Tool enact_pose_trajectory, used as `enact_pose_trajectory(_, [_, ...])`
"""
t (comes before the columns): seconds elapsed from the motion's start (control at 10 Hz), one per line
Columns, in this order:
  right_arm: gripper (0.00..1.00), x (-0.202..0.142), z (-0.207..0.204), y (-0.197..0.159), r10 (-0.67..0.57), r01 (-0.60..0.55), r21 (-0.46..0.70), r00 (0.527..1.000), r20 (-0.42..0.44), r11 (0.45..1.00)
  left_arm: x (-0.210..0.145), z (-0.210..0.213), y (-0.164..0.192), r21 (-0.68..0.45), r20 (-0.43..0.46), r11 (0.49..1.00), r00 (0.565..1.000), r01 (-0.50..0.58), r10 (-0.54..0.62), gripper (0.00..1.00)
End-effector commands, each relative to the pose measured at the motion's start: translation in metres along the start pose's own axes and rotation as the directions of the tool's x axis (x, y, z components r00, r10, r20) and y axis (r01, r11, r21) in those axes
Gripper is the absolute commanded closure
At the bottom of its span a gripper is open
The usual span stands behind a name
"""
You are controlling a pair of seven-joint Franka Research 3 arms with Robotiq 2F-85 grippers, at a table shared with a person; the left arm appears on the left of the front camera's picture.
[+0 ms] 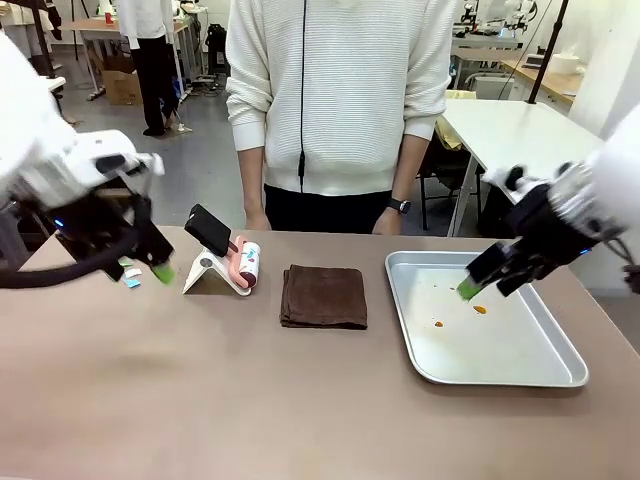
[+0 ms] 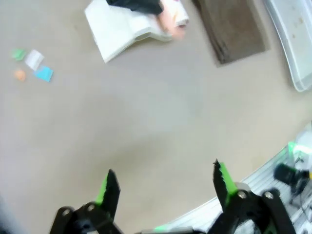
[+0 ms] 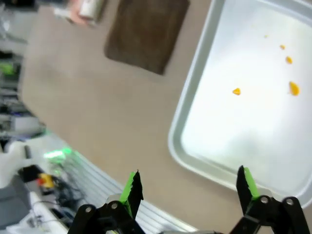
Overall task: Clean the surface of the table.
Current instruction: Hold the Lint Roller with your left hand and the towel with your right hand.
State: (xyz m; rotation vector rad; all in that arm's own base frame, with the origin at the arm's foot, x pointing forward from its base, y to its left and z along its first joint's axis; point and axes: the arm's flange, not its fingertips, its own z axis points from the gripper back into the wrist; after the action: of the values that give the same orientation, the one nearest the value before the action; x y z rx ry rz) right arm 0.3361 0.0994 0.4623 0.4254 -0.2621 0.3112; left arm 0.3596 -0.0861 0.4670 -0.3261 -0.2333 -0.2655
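The brownish-taupe table [image 1: 200, 380] spreads across the front view, with small paper scraps [image 1: 130, 274] lying near its left edge; those scraps [image 2: 33, 66] also show in the left wrist view. My left gripper [image 1: 160, 270] hangs well above the table beside the scraps, its fingers [image 2: 109, 187] spread open and empty. Over the near edge of the steel tray [image 1: 530, 370] my right gripper [image 1: 470, 290] hovers open, nothing between its fingers [image 3: 246, 183]. A folded dark brown cloth [image 1: 323, 296] lies mid-table.
A lint roller on a white stand [image 1: 225, 262] sits left of the cloth. Orange crumbs [image 1: 478, 310] dot the tray [image 3: 195, 122]. A person in a white sweater [image 1: 335, 100] stands at the far edge. White tables stand behind.
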Motion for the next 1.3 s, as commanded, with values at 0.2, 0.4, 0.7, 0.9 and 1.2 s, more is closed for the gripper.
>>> enact_pose_trajectory(0.2, [0.0,-0.078,0.05,-0.066,-0.306,0.229,0.316,0.926,0.222,0.921,-0.044,0.064,0.093,-0.282,0.24,0.944,0.939,-0.174,0.245,0.0])
enact_pose_trajectory(0.4, [0.0,-0.119,0.078,-0.106,-0.445,0.306,0.402,0.837,0.318,0.863,-0.076,0.083,0.148,-0.384,0.289,0.882,0.872,-0.273,0.395,0.0])
enact_pose_trajectory(0.7, [0.0,-0.168,0.082,-0.203,-0.643,0.427,0.544,0.703,0.303,0.723,-0.124,0.07,0.215,-0.531,0.284,0.714,0.698,-0.456,0.657,0.0])
enact_pose_trajectory(0.9, [0.0,-0.198,0.075,-0.253,-0.729,0.468,0.61,0.623,0.285,0.639,-0.157,0.051,0.244,-0.605,0.255,0.592,0.575,-0.532,0.777,0.0])
enact_pose_trajectory(1.2, [0.0,-0.221,0.055,-0.292,-0.806,0.509,0.665,0.536,0.252,0.547,-0.181,0.041,0.239,-0.631,0.263,0.502,0.446,-0.591,0.855,0.0])
